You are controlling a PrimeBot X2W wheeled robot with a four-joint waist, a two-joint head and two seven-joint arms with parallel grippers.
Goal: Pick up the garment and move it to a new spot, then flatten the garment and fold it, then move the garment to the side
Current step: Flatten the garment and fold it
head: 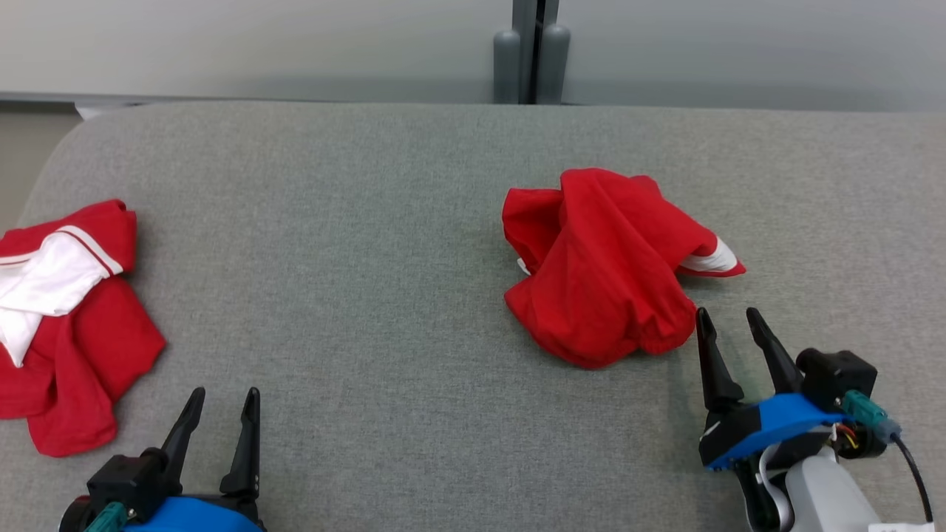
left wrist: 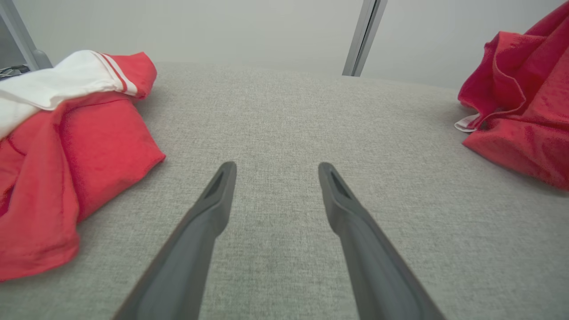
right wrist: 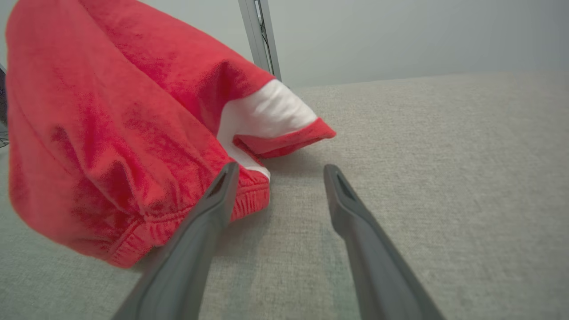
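Both sets of jaws are standing wide open, holding nothing, over a grey table [head: 369,222].
A red-and-white garment [head: 66,325] is lying far left, near the left gripper [head: 225,393]; the crumpled red garment [head: 599,266] is sitting right of centre, just beside the right gripper [head: 726,313].

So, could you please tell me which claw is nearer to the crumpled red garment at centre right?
Right. The right claw, open, sits at the lower right edge of the crumpled red garment; the left claw, open, is far to its left, beside the other red-and-white garment.
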